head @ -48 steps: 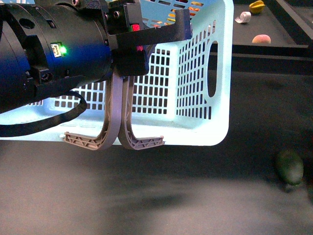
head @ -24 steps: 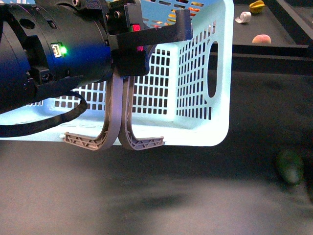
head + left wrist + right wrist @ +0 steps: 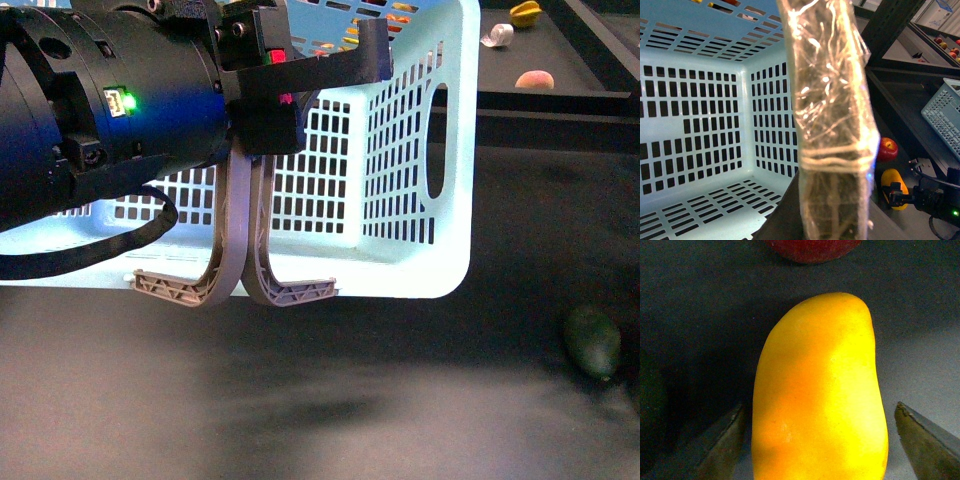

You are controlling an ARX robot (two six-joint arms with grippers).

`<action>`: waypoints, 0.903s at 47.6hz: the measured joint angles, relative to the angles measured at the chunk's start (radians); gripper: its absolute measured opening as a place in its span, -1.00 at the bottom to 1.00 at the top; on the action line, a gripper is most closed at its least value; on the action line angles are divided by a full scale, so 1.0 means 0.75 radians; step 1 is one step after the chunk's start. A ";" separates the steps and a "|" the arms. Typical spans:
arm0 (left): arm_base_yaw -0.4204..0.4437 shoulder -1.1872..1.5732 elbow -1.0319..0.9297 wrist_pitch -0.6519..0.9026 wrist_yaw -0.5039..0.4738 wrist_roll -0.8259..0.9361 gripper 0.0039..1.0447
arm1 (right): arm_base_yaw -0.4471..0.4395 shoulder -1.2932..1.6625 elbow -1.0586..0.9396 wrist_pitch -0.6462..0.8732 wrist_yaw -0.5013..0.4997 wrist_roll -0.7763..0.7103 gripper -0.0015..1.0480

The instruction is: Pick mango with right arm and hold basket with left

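The pale aqua basket (image 3: 405,150) hangs tilted above the dark table, its two grey-brown handles (image 3: 240,255) together. My left gripper (image 3: 290,78), black with red marks, is shut on the handles. In the left wrist view the clamped handle (image 3: 832,125) fills the middle, with the basket's empty inside (image 3: 700,105) behind it. The orange-yellow mango (image 3: 820,390) lies on the dark surface between my right gripper's (image 3: 820,445) open fingers (image 3: 925,440), not touched by them. The mango also shows in the left wrist view (image 3: 892,184), with the right gripper beside it.
A red apple (image 3: 812,247) lies just past the mango, also seen in the left wrist view (image 3: 887,148). A dark green fruit (image 3: 592,342) lies at the front right. A yellow star-shaped fruit (image 3: 525,13) and a peach-coloured fruit (image 3: 535,79) lie on the far shelf. A second slotted basket (image 3: 945,115) stands aside.
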 joint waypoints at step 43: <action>0.000 0.000 0.000 0.000 -0.001 0.001 -0.85 | 0.202 -1.105 -0.584 -0.151 -0.588 0.191 0.11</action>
